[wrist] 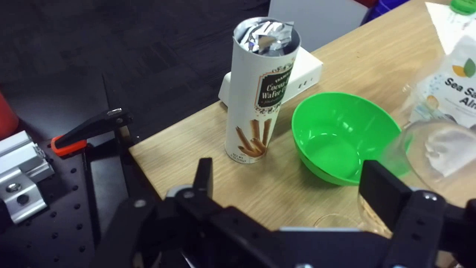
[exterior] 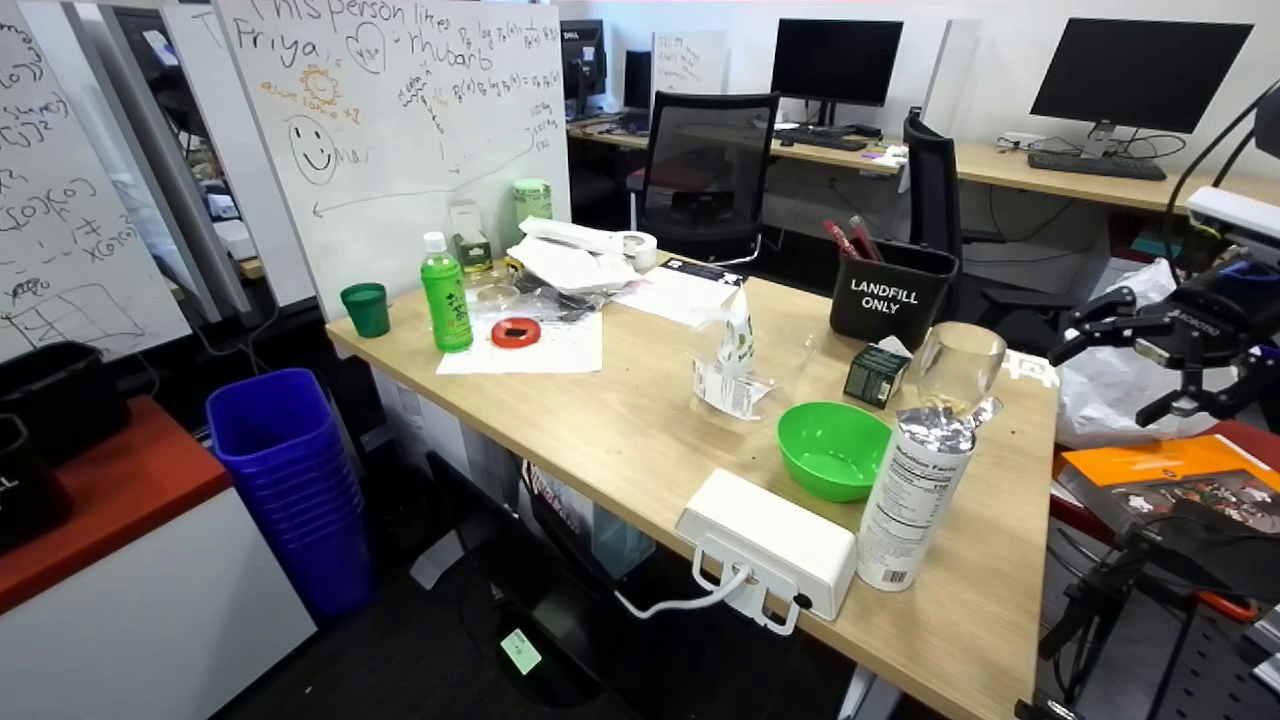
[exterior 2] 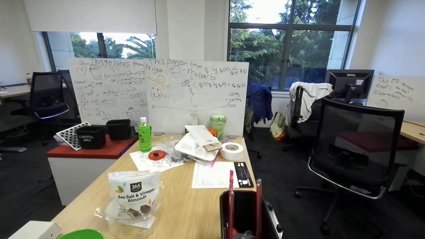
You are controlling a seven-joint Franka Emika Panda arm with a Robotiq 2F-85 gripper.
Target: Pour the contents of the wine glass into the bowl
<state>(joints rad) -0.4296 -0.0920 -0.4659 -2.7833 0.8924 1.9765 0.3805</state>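
Observation:
The wine glass [exterior: 962, 362] stands upright on the table, partly behind the tall canister in an exterior view, with tan pieces low inside. It also shows in the wrist view [wrist: 416, 156], partly hidden by my right-hand finger. The bright green bowl [exterior: 835, 450] sits beside it, near the canister; its inside looks empty in the wrist view [wrist: 331, 145]. Only its rim shows in an exterior view [exterior 2: 83, 234], where the glass is out of view. My gripper [exterior: 1112, 382] is open and empty, off the table's edge, apart from the glass. Its fingers are spread wide in the wrist view [wrist: 289, 175].
A tall wafer canister [exterior: 912, 505] stands close to the bowl and glass. A white power box [exterior: 775, 535] is clamped at the table edge. A small dark box [exterior: 874, 376], a black landfill bin [exterior: 890, 300] and an almond bag [exterior 2: 134, 196] in clear plastic stand nearby.

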